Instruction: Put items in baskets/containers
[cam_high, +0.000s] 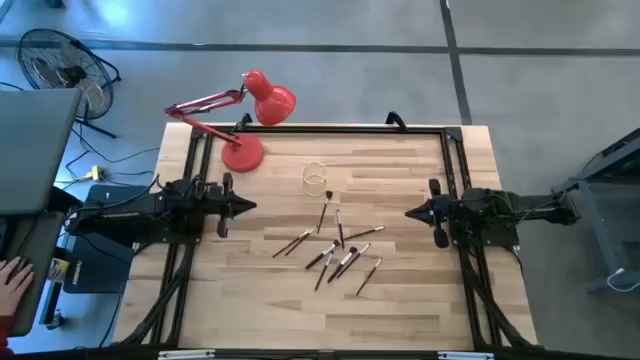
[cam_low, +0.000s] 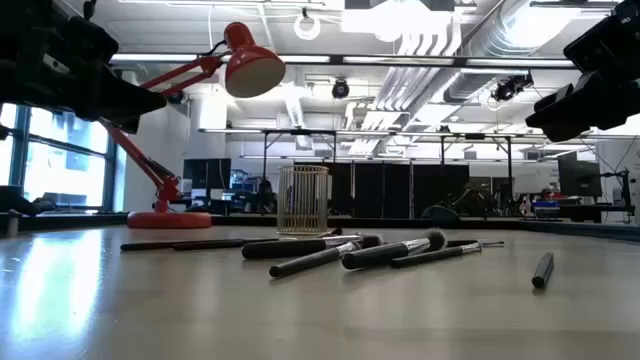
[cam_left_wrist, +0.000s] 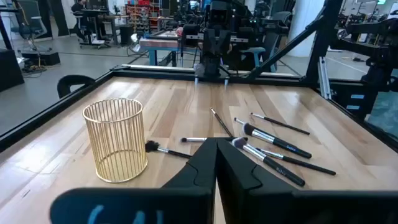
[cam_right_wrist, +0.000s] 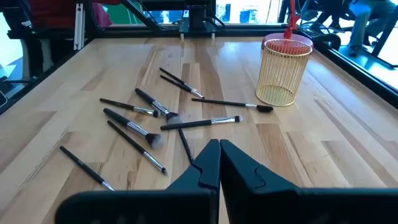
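Both the left gripper (cam_high: 248, 207) and the right gripper (cam_high: 410, 211) are closed and hold nothing. The brushes (cam_high: 338, 249) lie scattered at table centre; the wire cup (cam_high: 316, 180) stands at 12 o'clock from them. Better to open wide, then grasp one handle at its middle.

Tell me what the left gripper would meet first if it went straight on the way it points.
Probably nothing on the table: the left gripper, fingers shut, points level across, above the brushes, toward the right gripper.
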